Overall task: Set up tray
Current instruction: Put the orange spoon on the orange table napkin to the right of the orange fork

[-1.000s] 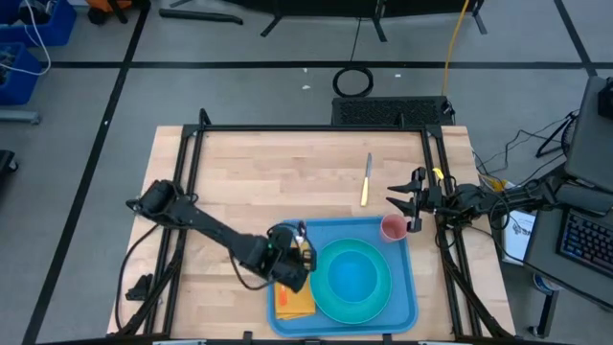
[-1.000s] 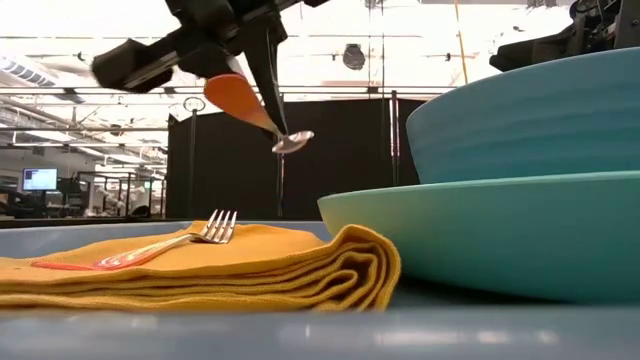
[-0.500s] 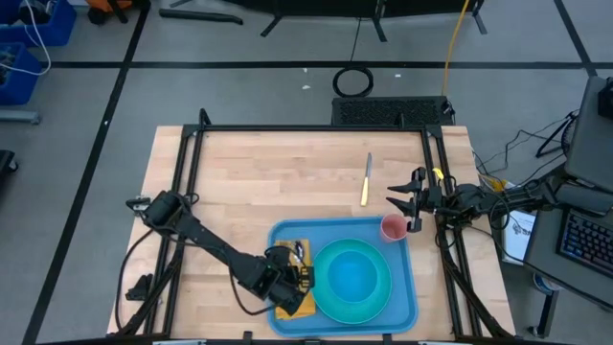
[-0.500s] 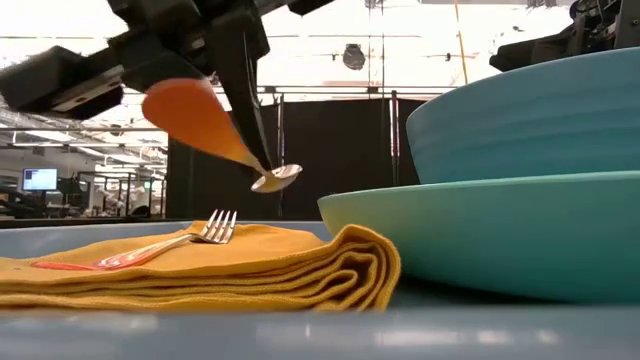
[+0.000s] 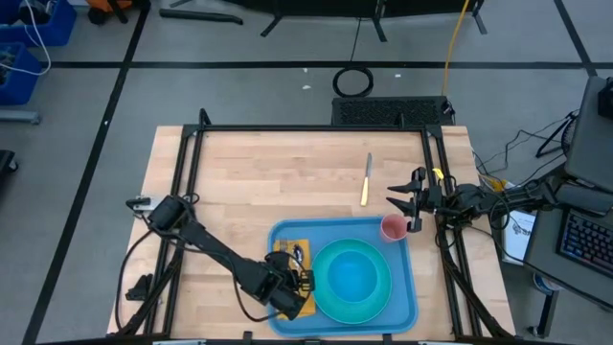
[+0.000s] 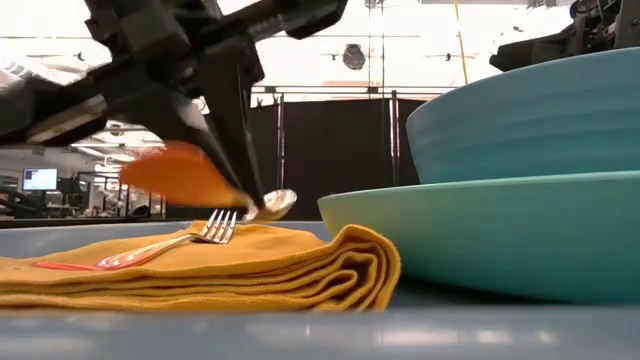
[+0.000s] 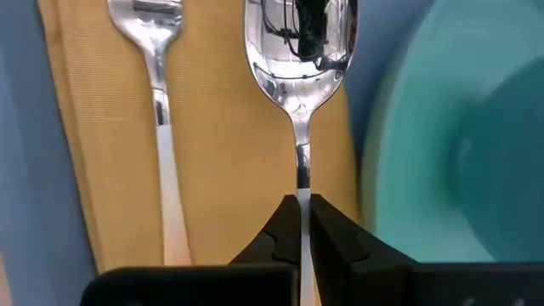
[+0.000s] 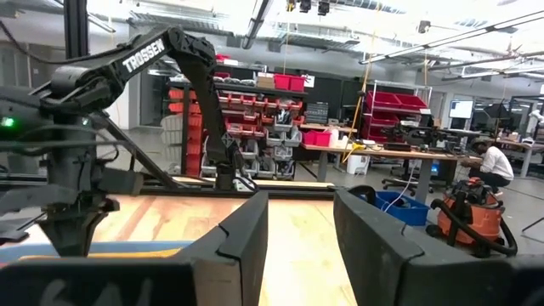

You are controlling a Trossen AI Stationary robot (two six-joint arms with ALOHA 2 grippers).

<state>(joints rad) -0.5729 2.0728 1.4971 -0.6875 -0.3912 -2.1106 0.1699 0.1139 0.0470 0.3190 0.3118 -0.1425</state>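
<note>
The blue tray (image 5: pixel 406 305) holds a folded yellow napkin (image 6: pixel 250 266), a turquoise plate (image 5: pixel 330 297) with a bowl (image 6: pixel 530 120) on it, and a pink cup (image 5: pixel 393 227). A fork (image 7: pixel 158 110) lies flat on the napkin. My left gripper (image 7: pixel 303 212) is low over the napkin, shut on a spoon (image 6: pixel 272 205) with an orange handle (image 6: pixel 180 175). The spoon runs alongside the fork, on the plate's side of it. My right gripper (image 8: pixel 299 242) waits open at the table's right edge (image 5: pixel 410 204), near the cup. My left gripper pinches the front end of the spoon's handle between its two fingertips, just behind the thin metal neck. The fingers (image 6: pixel 235 140) slant down from above and lie along the spoon. The spoon tilts bowl-down, and the bowl is just over the napkin beside the fork's tines; whether it touches I cannot tell.
A knife (image 5: pixel 366 179) lies on the bare wood beyond the tray's far edge. The plate's rim (image 7: pixel 374 153) is close beside the spoon. Black frame rails run along the table's left, right and far sides.
My left gripper has moved down and toward the table's near edge, still shut on the spoon. The spoon has come down from well above the napkin until its bowl is level with the fork's tines. The fork, napkin and plate have stayed in place.
</note>
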